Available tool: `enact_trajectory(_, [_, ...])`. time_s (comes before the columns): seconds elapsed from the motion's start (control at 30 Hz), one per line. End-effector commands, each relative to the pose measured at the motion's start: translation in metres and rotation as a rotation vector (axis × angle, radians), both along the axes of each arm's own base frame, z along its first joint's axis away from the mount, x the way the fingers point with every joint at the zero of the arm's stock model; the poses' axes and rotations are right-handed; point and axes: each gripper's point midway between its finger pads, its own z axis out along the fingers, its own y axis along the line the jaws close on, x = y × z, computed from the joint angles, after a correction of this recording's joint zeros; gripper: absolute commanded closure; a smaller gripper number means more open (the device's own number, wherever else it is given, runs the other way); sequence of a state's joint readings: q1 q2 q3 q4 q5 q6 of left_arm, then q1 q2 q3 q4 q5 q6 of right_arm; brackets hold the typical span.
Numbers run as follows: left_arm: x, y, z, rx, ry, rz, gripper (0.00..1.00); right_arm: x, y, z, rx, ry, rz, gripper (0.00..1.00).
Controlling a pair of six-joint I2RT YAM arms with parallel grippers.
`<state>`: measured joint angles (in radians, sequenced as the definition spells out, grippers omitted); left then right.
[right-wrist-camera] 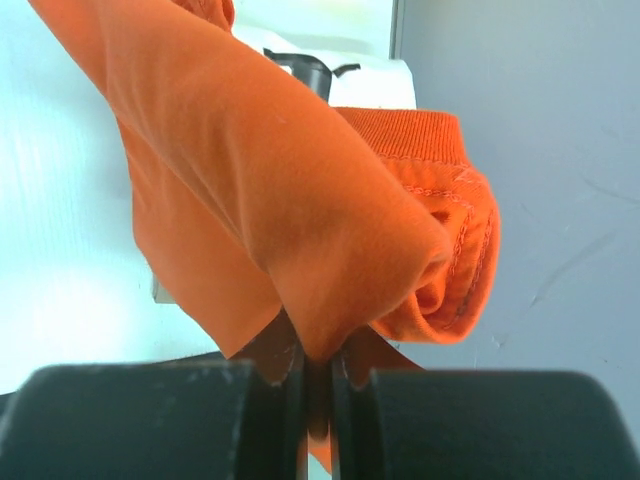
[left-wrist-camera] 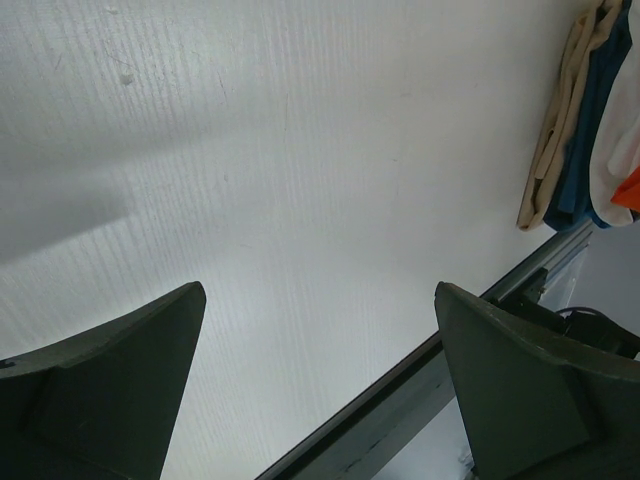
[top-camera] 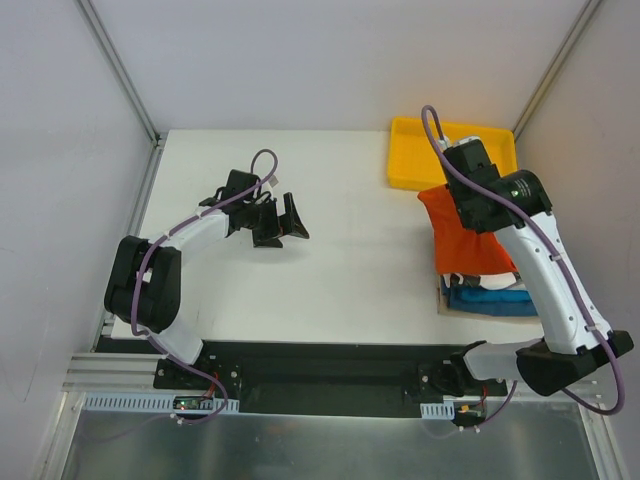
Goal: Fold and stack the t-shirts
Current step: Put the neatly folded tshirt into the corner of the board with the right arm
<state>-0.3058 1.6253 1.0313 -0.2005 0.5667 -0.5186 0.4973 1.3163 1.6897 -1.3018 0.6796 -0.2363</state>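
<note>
1. A yellow rectangular tray [top-camera: 404,152] sat at the far right corner of the table.
2. The white table [top-camera: 350,275] had a faintly ribbed surface.
3. A black strip [top-camera: 330,362] ran along its near edge.
4. A grey metal rail [top-camera: 110,380] lay just in front of that.

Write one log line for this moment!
right pincer: shut on orange t-shirt | left pincer: open, empty | other t-shirts: piled right

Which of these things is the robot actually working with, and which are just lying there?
Part of the job:
- orange t-shirt, pinched in the right gripper
- pile of blue and white t-shirts on the table

Just lying about:
- yellow tray at the far edge
</note>
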Motion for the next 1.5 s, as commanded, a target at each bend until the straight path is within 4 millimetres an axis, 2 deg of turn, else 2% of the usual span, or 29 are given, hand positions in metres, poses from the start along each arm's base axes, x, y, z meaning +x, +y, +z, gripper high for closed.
enact_trajectory(0.0, [0.000, 0.004, 0.001, 0.014, -0.020, -0.013, 0.01, -0.015, -0.020, 0.000, -0.025, 0.093, -0.003, 0.99])
enact_trajectory(0.13, [0.000, 0.004, -0.002, 0.016, -0.014, -0.013, 0.01, -0.012, -0.026, -0.012, -0.036, 0.167, -0.010, 0.99])
enact_trajectory(0.27, [0.001, 0.004, -0.003, 0.018, -0.014, -0.015, 0.01, 0.004, -0.029, -0.034, -0.062, 0.264, 0.000, 0.99])
enact_trajectory(0.33, [0.001, 0.005, -0.003, 0.021, -0.014, -0.013, 0.01, 0.011, -0.045, -0.039, -0.091, 0.290, -0.061, 0.99])
enact_trajectory(0.57, [0.002, 0.009, -0.006, 0.030, -0.018, -0.012, 0.01, 0.042, -0.081, -0.081, -0.087, 0.434, -0.165, 0.99])
enact_trajectory(0.7, [0.003, 0.010, -0.008, 0.032, -0.011, -0.015, 0.01, 0.054, -0.110, -0.092, -0.079, 0.469, -0.261, 0.99])
enact_trajectory(0.77, [0.002, 0.010, -0.010, 0.033, -0.007, -0.018, 0.01, 0.060, -0.113, -0.100, -0.079, 0.494, -0.265, 0.99])
enact_trajectory(0.8, [0.002, 0.011, -0.010, 0.035, -0.006, -0.017, 0.01, 0.059, -0.121, -0.103, -0.070, 0.501, -0.289, 0.98])
enact_trajectory(0.87, [0.002, 0.011, -0.012, 0.039, -0.004, -0.016, 0.01, 0.059, -0.123, -0.109, -0.055, 0.512, -0.305, 0.89])
enact_trajectory(0.97, [0.003, 0.011, -0.013, 0.041, -0.002, -0.017, 0.01, 0.057, -0.124, -0.119, -0.024, 0.514, -0.339, 0.48])
enact_trajectory(1.0, [0.002, 0.011, -0.013, 0.041, 0.001, -0.016, 0.01, 0.055, -0.128, -0.120, -0.031, 0.512, -0.363, 0.04])
enact_trajectory(1.1, [0.003, 0.011, -0.009, 0.038, -0.005, -0.015, 0.01, 0.056, -0.130, -0.117, -0.021, 0.460, -0.409, 0.04])
enact_trajectory(1.17, [0.003, 0.011, -0.006, 0.035, -0.015, -0.014, 0.01, 0.057, -0.125, -0.109, 0.030, 0.384, -0.424, 0.04])
enact_trajectory(1.2, [0.003, 0.011, 0.000, 0.030, -0.029, -0.013, 0.01, 0.065, -0.118, -0.107, 0.085, 0.325, -0.413, 0.04])
enact_trajectory(1.27, [0.003, 0.012, 0.006, 0.032, -0.046, -0.004, 0.01, 0.062, -0.108, -0.096, 0.164, 0.216, -0.404, 0.04])
enact_trajectory(1.3, [0.002, 0.014, 0.016, 0.033, -0.077, 0.003, 0.01, 0.074, -0.097, -0.095, 0.244, 0.132, -0.381, 0.04])
enact_trajectory(1.33, [0.001, 0.016, 0.019, 0.040, -0.087, 0.011, 0.01, 0.065, -0.090, -0.090, 0.285, 0.079, -0.364, 0.04])
enact_trajectory(1.37, [0.003, 0.022, 0.022, 0.067, -0.107, 0.037, 0.01, 0.064, -0.084, -0.088, 0.325, 0.035, -0.350, 0.04])
enact_trajectory(1.4, [0.003, 0.025, 0.034, 0.075, -0.143, 0.056, 0.01, 0.074, -0.072, -0.082, 0.402, -0.040, -0.306, 0.04])
enact_trajectory(1.43, [0.000, 0.032, 0.035, 0.103, -0.141, 0.079, 0.01, 0.069, -0.064, -0.065, 0.454, -0.123, -0.279, 0.04])
enact_trajectory(1.47, [0.003, 0.042, 0.037, 0.149, -0.158, 0.132, 0.01, 0.062, -0.056, -0.076, 0.492, -0.119, -0.262, 0.04])
